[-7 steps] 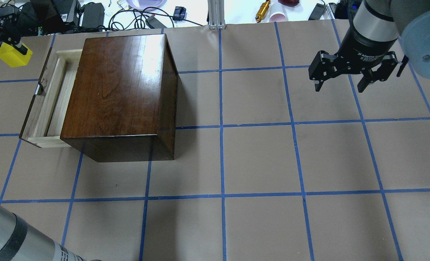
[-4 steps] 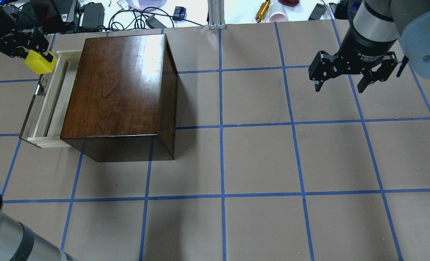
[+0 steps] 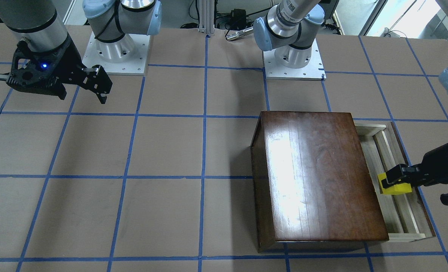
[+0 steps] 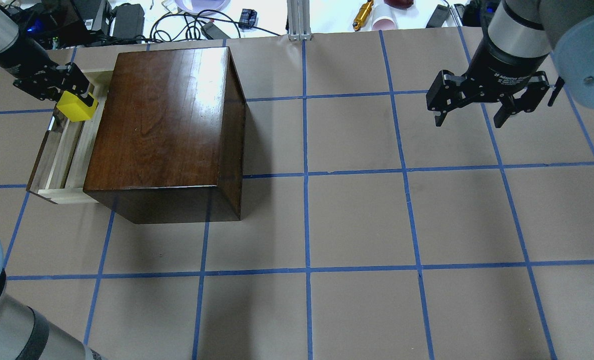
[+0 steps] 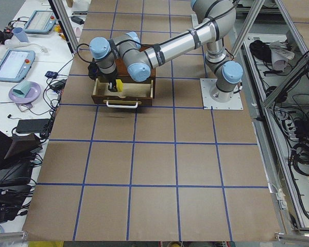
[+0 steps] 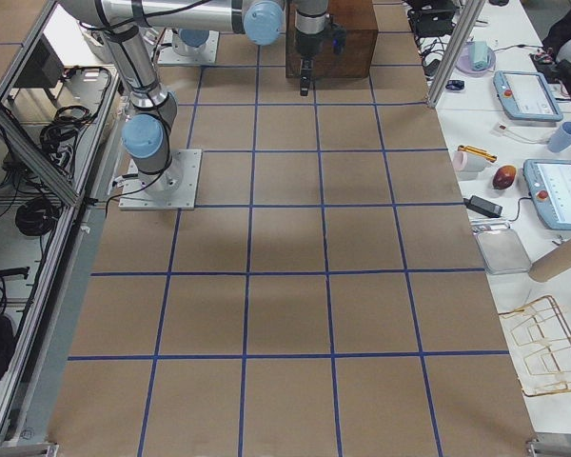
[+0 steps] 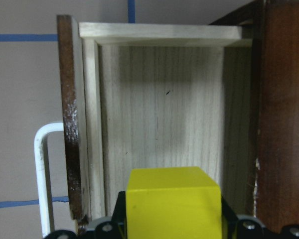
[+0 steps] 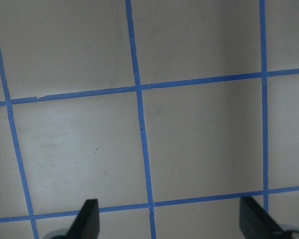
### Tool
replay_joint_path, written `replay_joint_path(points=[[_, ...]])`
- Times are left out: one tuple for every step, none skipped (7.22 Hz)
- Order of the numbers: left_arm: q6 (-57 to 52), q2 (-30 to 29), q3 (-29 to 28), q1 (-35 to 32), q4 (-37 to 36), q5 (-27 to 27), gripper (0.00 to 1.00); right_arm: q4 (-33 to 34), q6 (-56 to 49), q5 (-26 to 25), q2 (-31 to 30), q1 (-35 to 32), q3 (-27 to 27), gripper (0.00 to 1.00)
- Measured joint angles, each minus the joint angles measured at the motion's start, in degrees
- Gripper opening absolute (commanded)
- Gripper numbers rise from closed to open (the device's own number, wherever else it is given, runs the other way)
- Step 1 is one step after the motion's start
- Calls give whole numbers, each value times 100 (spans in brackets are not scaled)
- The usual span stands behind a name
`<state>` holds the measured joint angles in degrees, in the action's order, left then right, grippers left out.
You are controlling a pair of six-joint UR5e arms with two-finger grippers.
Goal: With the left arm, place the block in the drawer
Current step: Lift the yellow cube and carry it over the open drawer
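Observation:
The yellow block [image 4: 76, 107] is held in my left gripper [image 4: 71, 102], which is shut on it above the far end of the open drawer [image 4: 61, 160]. The drawer is pulled out of the dark-brown wooden box [image 4: 166, 125]. The front-facing view shows the block [image 3: 395, 186] over the drawer's pale wood floor [image 3: 401, 211]. In the left wrist view the block [image 7: 173, 201] hangs above the drawer floor [image 7: 159, 114], with the white handle [image 7: 42, 174] at left. My right gripper [image 4: 477, 115] is open and empty, far right above the table.
The box [image 3: 318, 177] stands on brown paper with a blue tape grid. Cables, chargers and small items [image 4: 186, 20] lie beyond the table's far edge. The arm bases [image 3: 293, 62] sit at the robot's side.
My left gripper has carried the block rightward and nearer, from outside the drawer's far left corner to above the drawer's far end. The right arm has not moved.

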<state>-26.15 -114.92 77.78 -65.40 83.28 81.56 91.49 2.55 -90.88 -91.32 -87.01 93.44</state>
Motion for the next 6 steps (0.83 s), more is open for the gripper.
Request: replay_joint_path(points=[[-3,-7,92,0,-59,-5,0,0,0,0,0,0,1,100],[-3,-10,162,1,-82,-7,0,0,0,0,0,0,2,100],[-2,-12,223,4,-89,-12,32,0,0,0,0,0,1,100],[2,-11,265,7,-90,-19,65,0,0,0,0,0,0,100],[6,-8,287,8,-85,-19,88,0,0,0,0,0,-1,100],[10,-2,292,12,-73,-9,100,0,0,0,0,0,1,100]])
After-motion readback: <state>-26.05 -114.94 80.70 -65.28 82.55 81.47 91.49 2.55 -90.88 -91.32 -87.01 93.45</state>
